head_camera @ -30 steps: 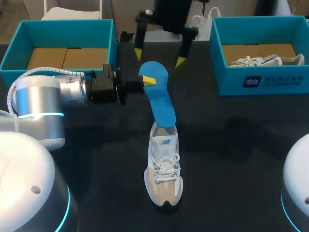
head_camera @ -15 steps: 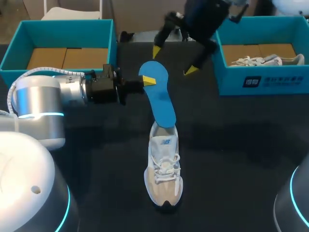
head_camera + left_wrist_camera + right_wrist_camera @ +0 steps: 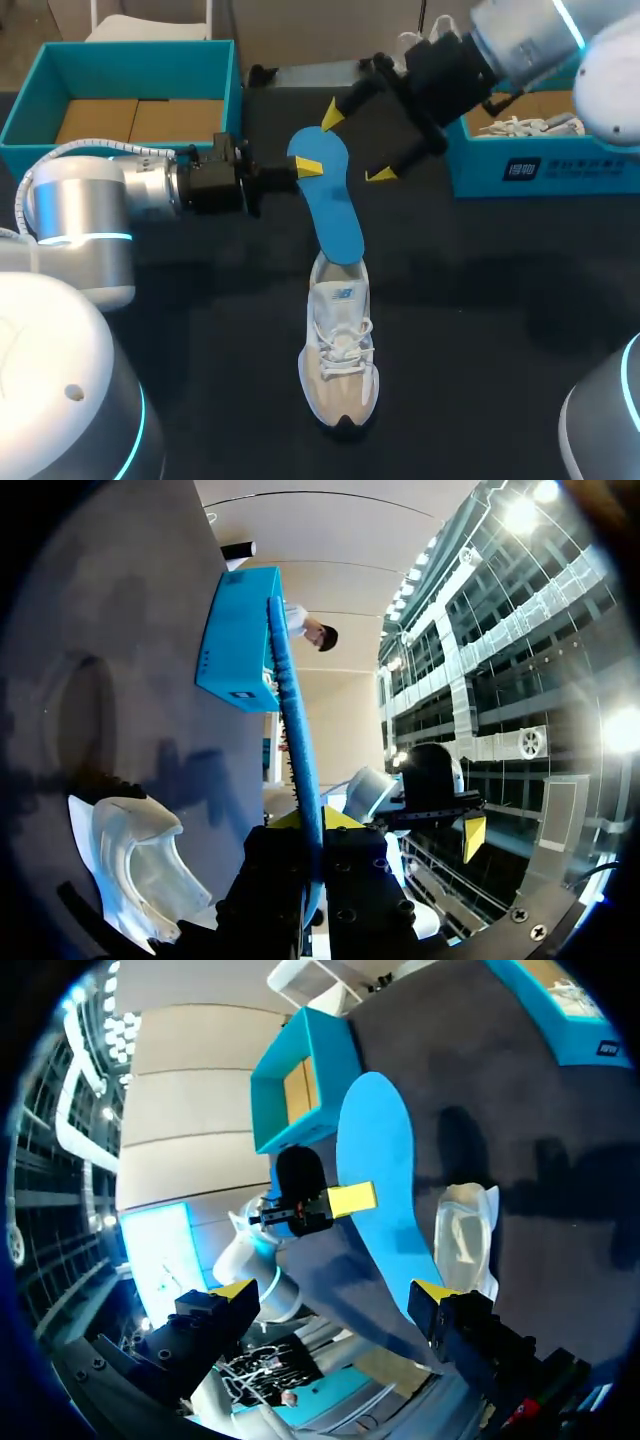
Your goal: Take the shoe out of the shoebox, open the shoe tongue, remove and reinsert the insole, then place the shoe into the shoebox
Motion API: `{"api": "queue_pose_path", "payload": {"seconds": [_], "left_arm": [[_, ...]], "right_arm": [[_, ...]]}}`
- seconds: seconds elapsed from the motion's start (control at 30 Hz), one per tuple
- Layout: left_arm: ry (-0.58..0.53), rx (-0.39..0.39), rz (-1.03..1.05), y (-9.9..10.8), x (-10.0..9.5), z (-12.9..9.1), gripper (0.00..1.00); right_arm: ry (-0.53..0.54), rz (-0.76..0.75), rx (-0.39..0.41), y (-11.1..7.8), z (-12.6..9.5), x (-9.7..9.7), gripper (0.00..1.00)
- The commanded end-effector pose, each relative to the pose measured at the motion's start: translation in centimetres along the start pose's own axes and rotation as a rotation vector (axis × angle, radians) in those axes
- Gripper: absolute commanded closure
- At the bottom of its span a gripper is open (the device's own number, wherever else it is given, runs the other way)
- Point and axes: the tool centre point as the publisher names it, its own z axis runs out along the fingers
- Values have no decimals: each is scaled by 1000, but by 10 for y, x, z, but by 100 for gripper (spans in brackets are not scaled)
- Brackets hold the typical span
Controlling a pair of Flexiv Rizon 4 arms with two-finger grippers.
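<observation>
A blue insole (image 3: pixel 331 207) stands slanted above the table, its lower end in the air above the heel of a white and beige sneaker (image 3: pixel 340 350). My left gripper (image 3: pixel 306 168) is shut on the insole's upper end from the left. In the left wrist view the insole (image 3: pixel 296 730) shows edge-on between that gripper's (image 3: pixel 312 825) fingers, with the sneaker (image 3: pixel 140 865) beside and below. My right gripper (image 3: pixel 356 145) hangs open just right of the insole's top, not touching it. From the right wrist view, its gripper (image 3: pixel 335 1290) is spread wide with the insole (image 3: pixel 378 1170) ahead.
A teal shoebox (image 3: pixel 540 170) at the back right holds another white shoe (image 3: pixel 530 126). A second teal shoebox (image 3: pixel 120 60) with a cardboard floor stands at the back left. The sneaker stands on the dark table (image 3: pixel 480 330) in the middle.
My right arm has swung from the back centre round to the right, and its open gripper now points in at the insole's top. Left gripper, insole and sneaker have not moved.
</observation>
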Motion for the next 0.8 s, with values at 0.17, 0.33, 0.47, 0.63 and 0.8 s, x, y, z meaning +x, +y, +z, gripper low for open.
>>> {"api": "queue_pose_path", "payload": {"seconds": [0.17,0.33,0.47,0.63,0.8], "left_arm": [[-9,-30,139,-3,4,-15,100],[-8,-43,323,-7,14,-27,100],[12,-35,523,-8,22,-35,100],[47,-74,814,-9,28,-43,100],[57,-56,1094,-11,33,-50,100]], "right_arm": [[356,-1,-5,2,2,-7,0],[365,-4,-6,6,2,-6,0],[373,-10,-4,7,2,-5,0],[390,-14,-5,7,2,-6,0],[414,-19,-4,7,3,-6,0]]}}
